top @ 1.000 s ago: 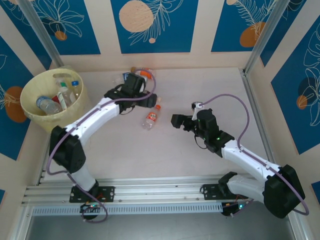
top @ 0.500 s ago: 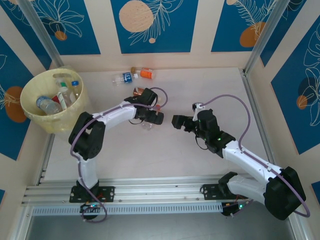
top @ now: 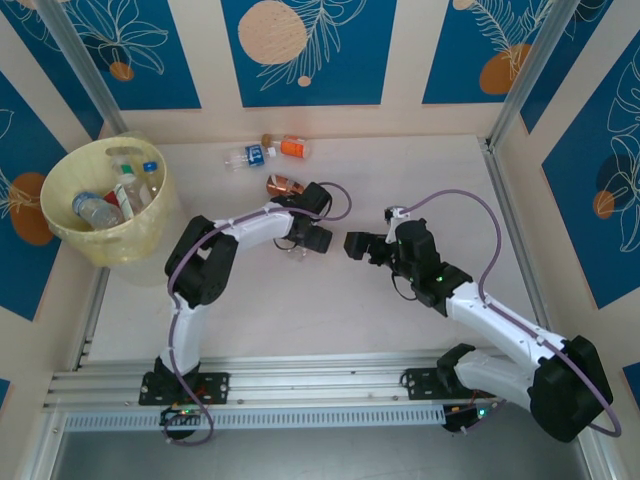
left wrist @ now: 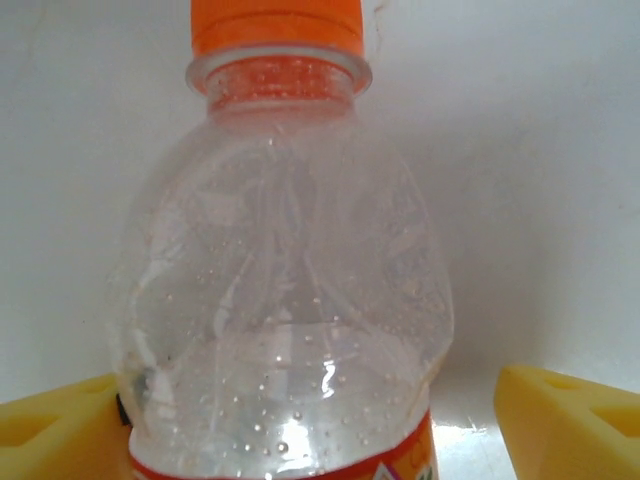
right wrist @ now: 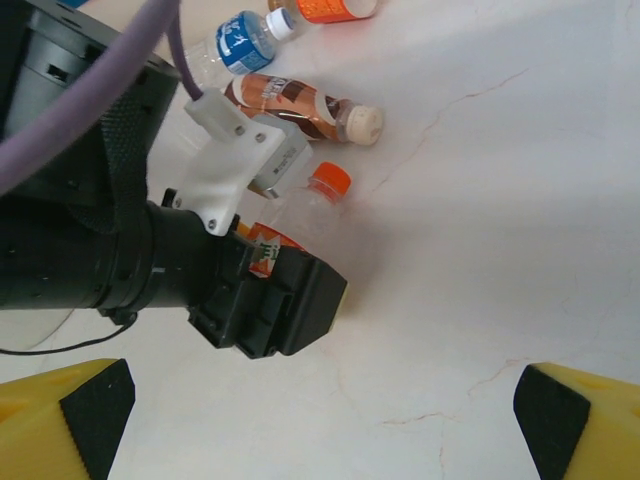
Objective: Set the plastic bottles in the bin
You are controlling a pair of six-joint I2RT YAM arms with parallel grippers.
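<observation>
Though most of the work sits on the left, where the yellow tub (top: 120, 243) already holds a few bottles (top: 100, 208), what matters now is in the middle of the table. At the back wall lie a blue-labelled bottle (top: 250, 157) and an orange-labelled one (top: 292, 147), with a brown one (top: 283, 185) just in front of them, all untouched.

Just in front of that brown one, the left claw (top: 305, 240) is down over an orange-capped bottle (left wrist: 285, 300) lying on its side. From the wrist, the bottle runs straight away from the claw, cap at the far end, so the yellow fingers (left wrist: 60, 430) stand either side of its labelled body, square across its length. The left finger looks to be against the plastic, while the other finger (left wrist: 570, 415) has a gap of bare table beside it. So the jaws are open around the bottle, not gripping it.

Just to the right, the right claw (top: 355, 245) hangs spread wide and empty, facing the left claw but apart from it. To my eye the left arm is plainly the one placed for this bottle, and the tub lies on its side too.
</observation>
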